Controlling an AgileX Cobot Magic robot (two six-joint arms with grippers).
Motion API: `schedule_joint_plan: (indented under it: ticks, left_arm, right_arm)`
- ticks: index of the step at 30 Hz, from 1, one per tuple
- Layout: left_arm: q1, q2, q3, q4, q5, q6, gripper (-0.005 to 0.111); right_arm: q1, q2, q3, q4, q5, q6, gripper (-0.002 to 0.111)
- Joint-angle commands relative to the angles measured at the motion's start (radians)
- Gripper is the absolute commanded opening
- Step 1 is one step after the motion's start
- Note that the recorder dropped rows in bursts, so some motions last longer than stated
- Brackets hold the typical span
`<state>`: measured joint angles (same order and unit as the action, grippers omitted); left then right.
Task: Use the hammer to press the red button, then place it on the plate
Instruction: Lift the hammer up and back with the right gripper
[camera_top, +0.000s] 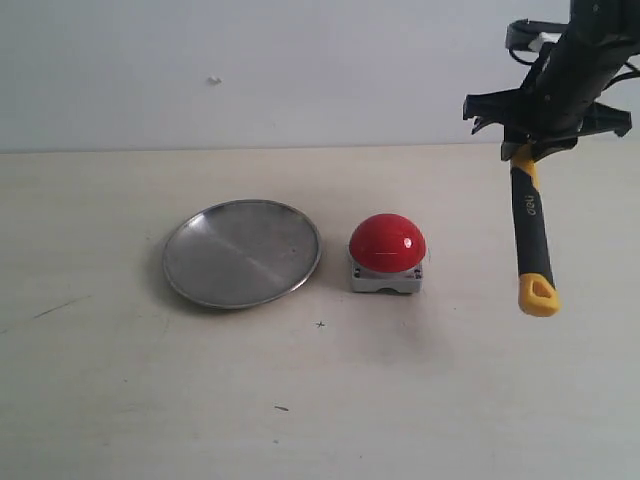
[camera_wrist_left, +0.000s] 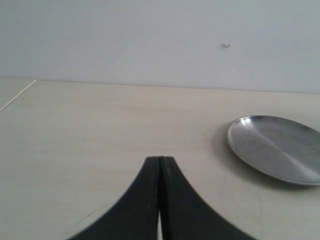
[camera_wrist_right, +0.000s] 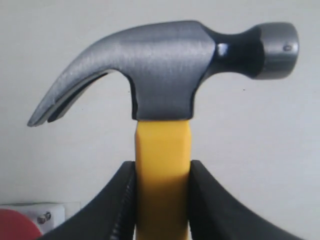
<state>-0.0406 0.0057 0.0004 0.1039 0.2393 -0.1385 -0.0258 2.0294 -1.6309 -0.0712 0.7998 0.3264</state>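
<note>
The hammer (camera_top: 531, 235) hangs above the desk (camera_top: 450, 400), right of the red button (camera_top: 387, 243), yellow loop lowest. My right claw (camera_wrist_right: 162, 172) is clamped on its handle just under the head. The plate (camera_top: 243, 252) lies just left of the button. My left claw (camera_wrist_left: 160, 165) is pressed together.

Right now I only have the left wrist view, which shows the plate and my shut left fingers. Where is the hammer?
Observer: The right gripper is clamped on the hammer at the yellow neck just under the head. The handle hangs down with its looped end lowest.
Operator: And the button? I can't see it from here.
Observer: The red button sits beside the plate without touching it. In the exterior view it lies between the plate and the hanging hammer.
</note>
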Motion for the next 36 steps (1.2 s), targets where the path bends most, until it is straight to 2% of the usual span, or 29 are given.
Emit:
schedule_joint_plan:
  ticks: [1, 6, 15, 21, 23, 26, 29, 31, 32, 36]
  left_arm:
    - [-0.008, -0.006, 0.000, 0.000, 0.003, 0.004, 0.000]
    - [-0.008, -0.006, 0.000, 0.000, 0.003, 0.004, 0.000]
    - [-0.008, -0.006, 0.000, 0.000, 0.003, 0.004, 0.000]
    - [-0.008, -0.006, 0.000, 0.012, -0.014, 0.004, 0.000]
    - [-0.008, -0.006, 0.000, -0.029, -0.068, -0.019, 0.000]
    - [-0.008, -0.006, 0.000, -0.168, -0.147, -0.170, 0.000]
    - [-0.008, -0.006, 0.000, -0.173, -0.229, -0.209, 0.000]
    - [-0.008, -0.006, 0.000, -0.190, -0.325, -0.294, 0.000]
    - [-0.008, -0.006, 0.000, -0.196, -0.389, -0.406, 0.000]
    - [-0.008, -0.006, 0.000, -0.192, -0.403, -0.427, 0.000]
  right_arm:
    - [-0.003, -0.110, 0.000, 0.040, 0.015, -0.075, 0.000]
    - [-0.003, -0.228, 0.066, 0.101, -0.005, -0.122, 0.000]
    - [0.002, -0.460, 0.285, 0.100, -0.041, -0.161, 0.000]
    - [0.002, -0.599, 0.419, 0.165, -0.087, -0.225, 0.000]
    - [0.002, -0.635, 0.453, 0.195, -0.110, -0.229, 0.000]
    - [0.002, -0.684, 0.500, 0.257, -0.152, -0.272, 0.000]
    - [0.002, -0.720, 0.552, 0.372, -0.192, -0.351, 0.000]
    - [0.002, -0.733, 0.600, 0.507, -0.236, -0.463, 0.000]
    - [0.013, -0.736, 0.630, 0.605, -0.273, -0.558, 0.000]
    - [0.133, -0.736, 0.680, 0.648, -0.437, -0.614, 0.000]
